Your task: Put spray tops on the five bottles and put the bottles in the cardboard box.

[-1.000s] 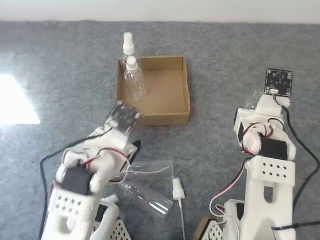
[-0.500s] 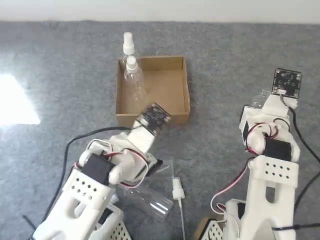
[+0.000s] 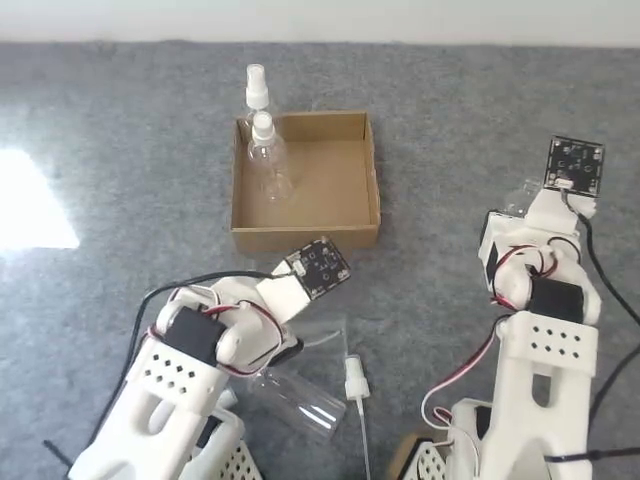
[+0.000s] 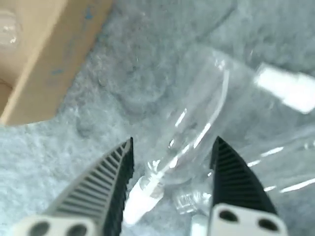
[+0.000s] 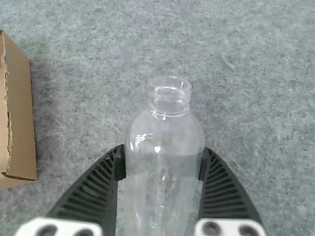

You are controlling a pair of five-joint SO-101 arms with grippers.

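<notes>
Standing in cardboard box (image 3: pixel 306 238): 2 bottles (image 3: pixel 268 162) w/ tops.

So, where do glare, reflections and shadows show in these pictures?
High view: a white patch of glare lies on the table at the picture's left edge. Left wrist view: bright streaks of reflection run along the lying bottle. Right wrist view: small highlights sit on the capless bottle, and a soft shadow falls on the table beside the box.
</notes>
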